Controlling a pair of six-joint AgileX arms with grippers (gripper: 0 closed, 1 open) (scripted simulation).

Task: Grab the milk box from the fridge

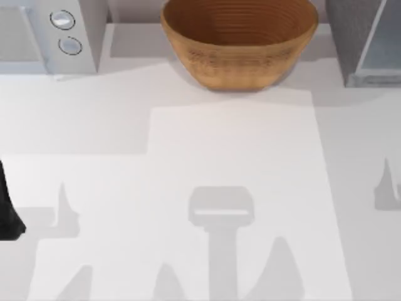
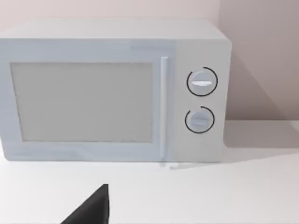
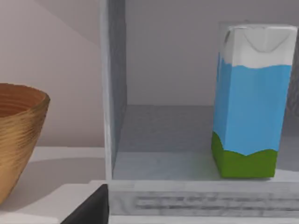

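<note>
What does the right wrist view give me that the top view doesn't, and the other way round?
Right wrist view alone: the milk box standing upright on the fridge's inner floor, near the front edge, with nothing touching it.

Top view alone: the pale appliance with two round knobs at the table's far left, and the dark left arm at the left edge.

Both: the wicker bowl and the fridge. The top view places the fridge at the far right with the bowl to its left, apart from it.

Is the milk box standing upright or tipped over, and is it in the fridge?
Upright and inside: in the right wrist view the milk box stands on the fridge floor, white top up, green band down.
</note>
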